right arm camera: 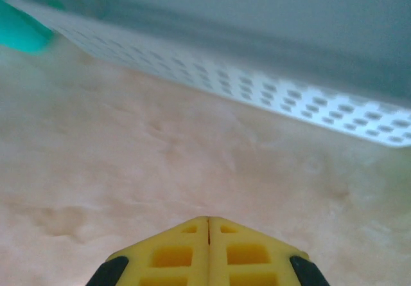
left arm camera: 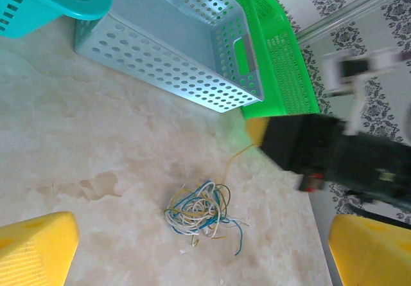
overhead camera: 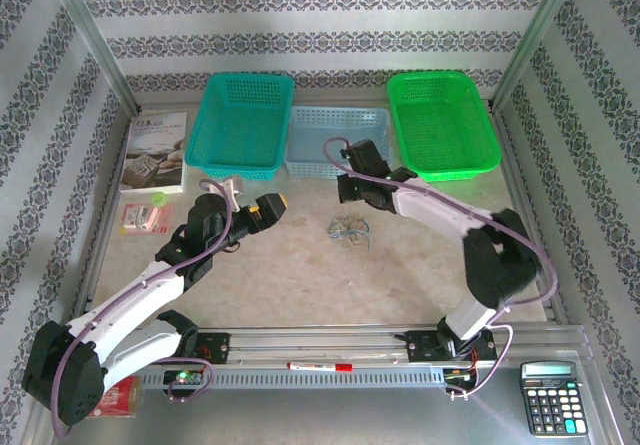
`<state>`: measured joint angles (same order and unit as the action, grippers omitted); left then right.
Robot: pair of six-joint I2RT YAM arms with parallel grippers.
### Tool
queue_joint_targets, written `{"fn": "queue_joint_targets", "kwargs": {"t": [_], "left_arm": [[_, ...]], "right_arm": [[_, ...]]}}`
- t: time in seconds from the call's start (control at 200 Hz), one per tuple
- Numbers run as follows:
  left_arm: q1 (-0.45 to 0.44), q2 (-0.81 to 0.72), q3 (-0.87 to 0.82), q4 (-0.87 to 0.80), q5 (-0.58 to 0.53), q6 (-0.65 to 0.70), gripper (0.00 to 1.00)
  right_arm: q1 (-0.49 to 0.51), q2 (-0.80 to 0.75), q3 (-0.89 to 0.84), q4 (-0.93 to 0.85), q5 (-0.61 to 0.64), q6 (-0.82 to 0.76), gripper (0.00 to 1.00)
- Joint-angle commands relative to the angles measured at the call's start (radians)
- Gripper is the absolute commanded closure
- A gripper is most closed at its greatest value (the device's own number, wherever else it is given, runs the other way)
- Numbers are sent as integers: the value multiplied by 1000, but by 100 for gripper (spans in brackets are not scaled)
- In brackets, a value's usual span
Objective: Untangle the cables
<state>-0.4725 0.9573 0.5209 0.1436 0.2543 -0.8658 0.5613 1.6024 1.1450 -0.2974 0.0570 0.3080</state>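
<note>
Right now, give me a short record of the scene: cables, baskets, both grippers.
cables: one tangle on the table, on the near side of the blue basket
other baskets: teal basket and green basket, flanking the blue one
left gripper: open, apart from the cables
right gripper: shut; a yellow strand leads toward it, grip unclear

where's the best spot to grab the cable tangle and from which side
Probably the single yellowish strand trailing out of the cables toward the green basket. It rises off the table, clear of the knotted loops, so come straight down from above with the fingers set across it. Pinching the middle of the clump would likely lift everything together.
</note>
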Motion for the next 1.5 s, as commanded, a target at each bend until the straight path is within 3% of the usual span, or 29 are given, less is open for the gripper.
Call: {"fn": "queue_joint_targets", "kwargs": {"t": [0.0,0.375,0.774,1.114,1.264,1.494], "left_arm": [[-22,-8,-11,25,-6,14,0],[-22,-18,-6,11,-3,53,0],[-31,-17,2,63,72,194,0],[-159,85,61,95,94,387,0],[-239,158,92,117,17,484,0],[-267,267,129,204,-120,532,0]], "right_arm": [[14,-107,-11,-13,-43,16,100],[27,-319,-7,0,-126,99,100],[111,-404,36,-5,-152,137,100],[185,-382,99,-6,-141,133,100],[204,-362,111,-8,-135,129,100],[232,-334,113,-2,-131,133,100]]}}
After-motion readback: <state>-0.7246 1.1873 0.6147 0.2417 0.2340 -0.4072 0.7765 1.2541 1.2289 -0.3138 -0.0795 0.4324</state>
